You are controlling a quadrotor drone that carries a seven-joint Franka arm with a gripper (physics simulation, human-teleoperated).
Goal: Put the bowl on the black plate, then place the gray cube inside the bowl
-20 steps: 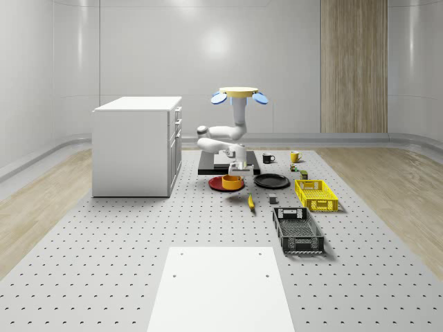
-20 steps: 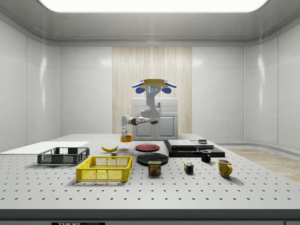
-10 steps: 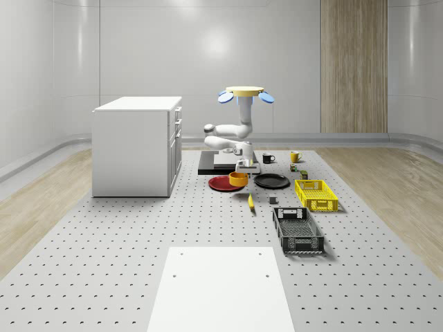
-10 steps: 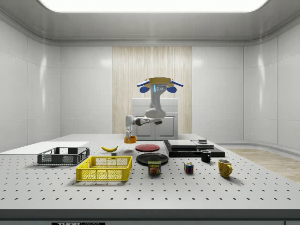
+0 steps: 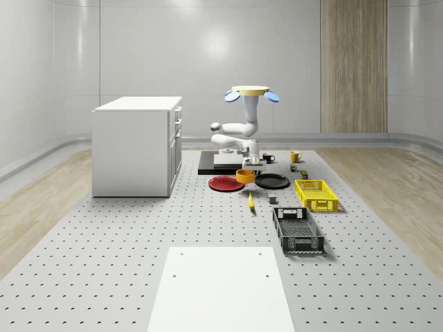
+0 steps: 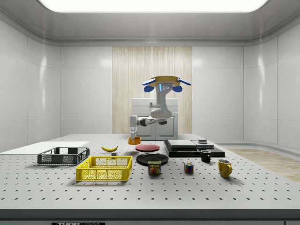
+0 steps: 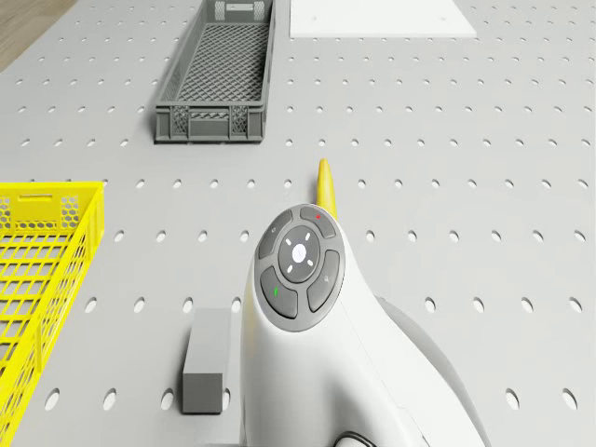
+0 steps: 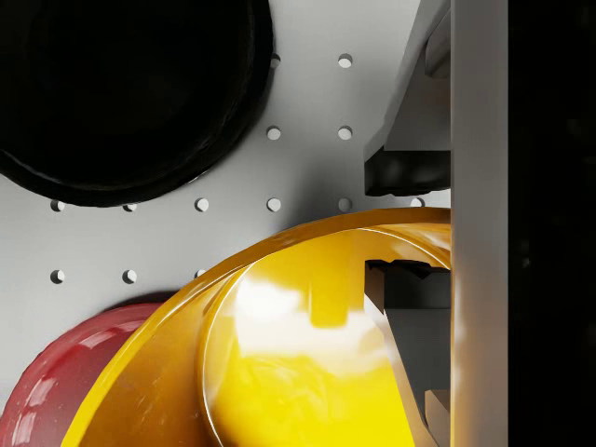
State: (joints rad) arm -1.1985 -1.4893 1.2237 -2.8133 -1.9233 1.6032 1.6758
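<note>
We see the drone (image 5: 250, 92) hovering behind the black plate (image 5: 272, 181). The gripper (image 5: 248, 166) grasps the rim of the orange bowl (image 5: 244, 176), lifted just beside this plate, between it and the red plate (image 5: 225, 183). The gray cube (image 7: 208, 361) lies on the table (image 5: 138, 242) near the black plate, beside the banana (image 5: 250, 201).

"SPAM" on the can (image 6: 154, 167)
</note>
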